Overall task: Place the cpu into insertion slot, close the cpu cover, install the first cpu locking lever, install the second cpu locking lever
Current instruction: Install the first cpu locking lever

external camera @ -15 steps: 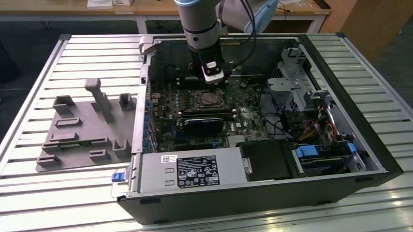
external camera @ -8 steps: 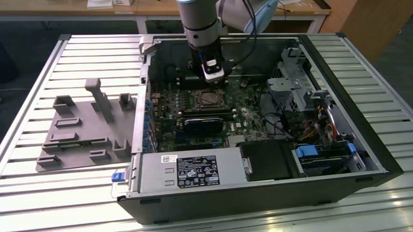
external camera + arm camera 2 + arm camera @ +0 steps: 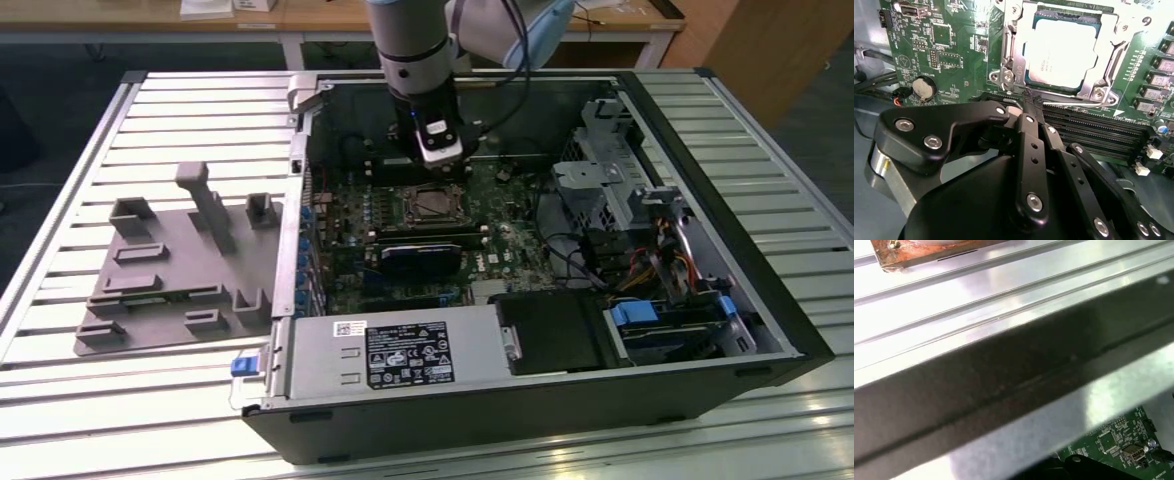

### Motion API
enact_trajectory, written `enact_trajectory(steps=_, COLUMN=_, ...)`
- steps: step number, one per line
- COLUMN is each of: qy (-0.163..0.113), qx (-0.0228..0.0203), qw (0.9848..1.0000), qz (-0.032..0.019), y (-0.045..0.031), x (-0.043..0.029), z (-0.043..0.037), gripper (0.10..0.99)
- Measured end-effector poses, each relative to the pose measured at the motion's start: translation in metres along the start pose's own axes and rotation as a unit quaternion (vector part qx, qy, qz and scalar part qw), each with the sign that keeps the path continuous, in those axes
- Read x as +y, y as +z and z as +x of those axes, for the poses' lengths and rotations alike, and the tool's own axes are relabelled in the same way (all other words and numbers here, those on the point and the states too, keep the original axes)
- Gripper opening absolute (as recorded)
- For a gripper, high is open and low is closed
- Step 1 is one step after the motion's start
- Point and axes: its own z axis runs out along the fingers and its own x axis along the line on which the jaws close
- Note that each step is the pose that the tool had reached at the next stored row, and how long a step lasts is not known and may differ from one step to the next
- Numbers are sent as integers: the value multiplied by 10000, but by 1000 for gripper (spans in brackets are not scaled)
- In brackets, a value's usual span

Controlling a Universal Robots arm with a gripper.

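Observation:
In the second wrist view the cpu (image 3: 1061, 47) lies flat in the insertion slot (image 3: 1029, 80), its pale metal top showing. The silver cpu cover (image 3: 1110, 35) lies down around it as a frame. A thin locking lever (image 3: 1079, 104) runs along the socket's edge beside the memory slots. My gripper (image 3: 1030, 101) has its black fingers shut, with the tips at that lever's end by a socket corner. I cannot tell whether they clamp it. In the exterior view the gripper (image 3: 442, 160) hangs just above the far edge of the socket (image 3: 430, 203) inside the open computer case.
Long black memory slots (image 3: 1094, 132) and a coin battery (image 3: 924, 87) lie close to the gripper. A black card (image 3: 420, 258), the power supply (image 3: 400, 355) and a drive cage (image 3: 627, 190) crowd the case. A grey fixture plate (image 3: 180, 265) sits on the slatted table at the exterior view's left.

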Motion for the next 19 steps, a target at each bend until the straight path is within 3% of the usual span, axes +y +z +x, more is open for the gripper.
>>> enact_trajectory(steps=8, qy=-23, qx=-47, qw=9999, qz=86, y=3, x=11, z=48, gripper=102)
enact_trajectory(steps=19, qy=-24, qx=-49, qw=9999, qz=89, y=23, x=42, z=72, gripper=102)
